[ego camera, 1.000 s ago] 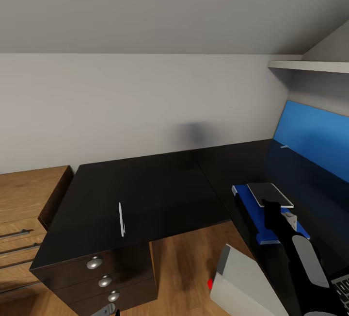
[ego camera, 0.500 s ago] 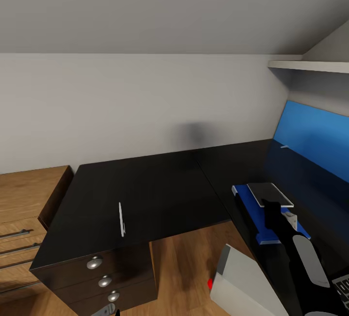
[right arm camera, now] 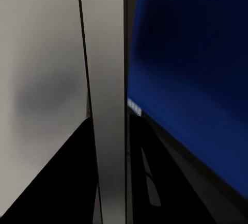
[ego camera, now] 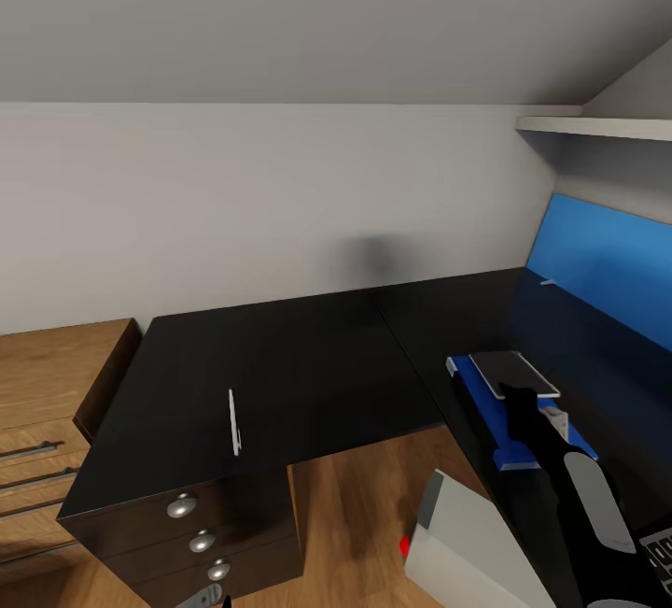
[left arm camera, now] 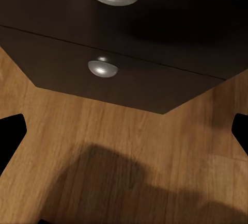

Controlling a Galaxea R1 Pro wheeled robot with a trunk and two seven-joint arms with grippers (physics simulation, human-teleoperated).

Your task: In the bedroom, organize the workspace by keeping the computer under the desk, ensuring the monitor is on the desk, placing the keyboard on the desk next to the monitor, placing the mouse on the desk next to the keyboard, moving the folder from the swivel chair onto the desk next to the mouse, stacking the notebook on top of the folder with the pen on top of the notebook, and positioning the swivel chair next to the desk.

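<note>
A large L-shaped, black-topped desk (ego camera: 308, 356) fills the corner of a sloped-ceiling bedroom, its bright blue back panel (ego camera: 607, 262) running along the right wing. A short, thin white pen (ego camera: 233, 421) lies alone on the near-left part of the desk top, above the black three-drawer unit with round silver knobs (ego camera: 202, 541). On the right wing a flat blue folder (ego camera: 490, 402) lies on the desk with a flat grey-and-white notebook (ego camera: 513, 373) held just at or above it by the right gripper (ego camera: 516, 395), whose black fingers appear to pinch the notebook's near edge at the end of the black-and-grey right arm (ego camera: 583, 505). A light grey boxy computer tower with a small red dot (ego camera: 457, 543) stands on the wood floor under the desk, near right. A corner of the black keyboard with grey keys (ego camera: 658, 552) shows at the far right edge. A low light-wood cabinet with long handles (ego camera: 47, 402) sits left of the desk. In the left wrist view, the left gripper's dark fingers (left arm camera: 11, 131) stand spread apart, holding nothing, over the wooden floor before the drawer fronts.
</note>
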